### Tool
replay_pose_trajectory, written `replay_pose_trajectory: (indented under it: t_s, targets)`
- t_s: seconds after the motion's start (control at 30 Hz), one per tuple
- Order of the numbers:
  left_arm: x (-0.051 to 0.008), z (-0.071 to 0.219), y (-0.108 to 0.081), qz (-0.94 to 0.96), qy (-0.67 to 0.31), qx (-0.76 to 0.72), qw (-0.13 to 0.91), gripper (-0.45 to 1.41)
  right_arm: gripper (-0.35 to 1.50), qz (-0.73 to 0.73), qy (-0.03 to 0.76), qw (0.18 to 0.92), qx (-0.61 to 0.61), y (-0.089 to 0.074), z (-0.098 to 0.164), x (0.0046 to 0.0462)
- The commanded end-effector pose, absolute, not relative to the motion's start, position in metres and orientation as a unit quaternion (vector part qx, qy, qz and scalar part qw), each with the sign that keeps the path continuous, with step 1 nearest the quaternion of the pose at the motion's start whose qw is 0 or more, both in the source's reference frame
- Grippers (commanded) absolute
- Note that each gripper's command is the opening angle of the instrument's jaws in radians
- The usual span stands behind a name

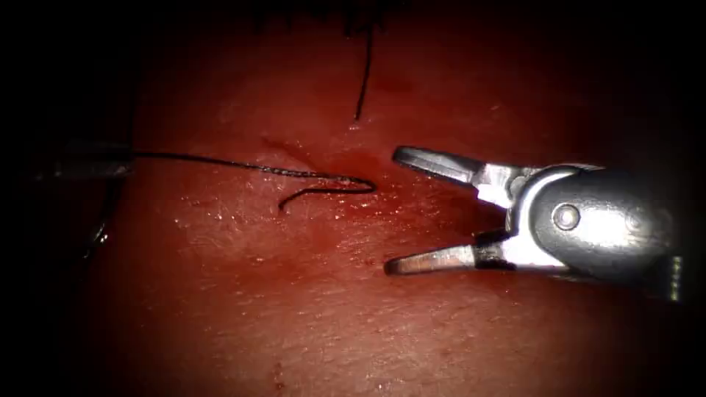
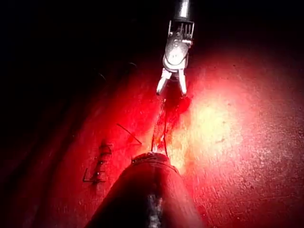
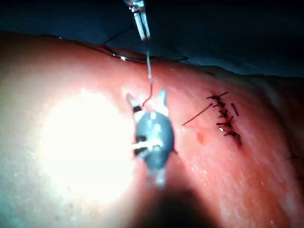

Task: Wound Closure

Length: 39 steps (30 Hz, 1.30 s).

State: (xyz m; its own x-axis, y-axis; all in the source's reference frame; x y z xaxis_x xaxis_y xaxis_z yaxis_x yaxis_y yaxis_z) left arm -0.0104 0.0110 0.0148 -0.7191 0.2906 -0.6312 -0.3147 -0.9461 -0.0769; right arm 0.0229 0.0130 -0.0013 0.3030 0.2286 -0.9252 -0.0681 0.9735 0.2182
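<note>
my right gripper (image 1: 388, 212) comes in from the right of the endoscope view with its jaws spread wide and nothing between them; it hovers just right of the spot where the thread (image 1: 243, 164) meets the tissue (image 1: 309, 316); my left gripper (image 3: 141, 24) shows in the right wrist view, its slim jaws pressed together on the thread, which runs slack from the tissue up to them; in the endoscope view that same strand leads off to the left into the dark; near the entry point the thread makes a small curl with a short free tail (image 1: 309, 194) lying on the surface; a second dark strand (image 1: 363, 73) runs down from the top edge of the endoscope view and ends just above the wet patch of red fluid (image 1: 346, 158); i cannot make out the needle for certain; a thin curved glint (image 3: 124, 58) lies on the tissue beyond the left gripper in the right wrist view and may be it, but i would not swear to it.

as for progress, i judge the job well along: a row of finished stitches (image 3: 224, 118) with short cut ends sits on the cut, seen also in the left wrist view (image 2: 99, 166); the strand now held looks like a stitch not yet tied off or trimmed; that, as far as i can tell, is what remains.

no brand, label or readable writing anywhere.
</note>
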Motion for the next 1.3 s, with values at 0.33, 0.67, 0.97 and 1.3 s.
replay_pose_trajectory:
  t_s: [0.33, 0.67, 0.97, 1.3]
  targets:
    - [-0.0119, 0.014, 0.012, 0.923, 0.054, -0.355, 0.140, -0.45, -0.35, 0.150, 0.593, 0.791, 0.027, 0.019, 0.003, 0.0208]
    - [-0.0146, 0.015, 0.013, 0.911, 0.066, -0.370, 0.168, -0.45, -0.35, 0.128, 0.592, 0.795, 0.027, 0.017, 0.008, 0.0290]
    - [-0.0174, 0.019, 0.014, 0.914, 0.105, -0.333, 0.209, -0.45, -0.35, 0.114, 0.600, 0.791, 0.041, 0.016, 0.007, 0.0302]
    - [-0.0177, 0.023, 0.014, 0.915, 0.137, -0.311, 0.217, -0.45, -0.35, 0.105, 0.624, 0.772, 0.053, 0.016, 0.005, 0.0307]
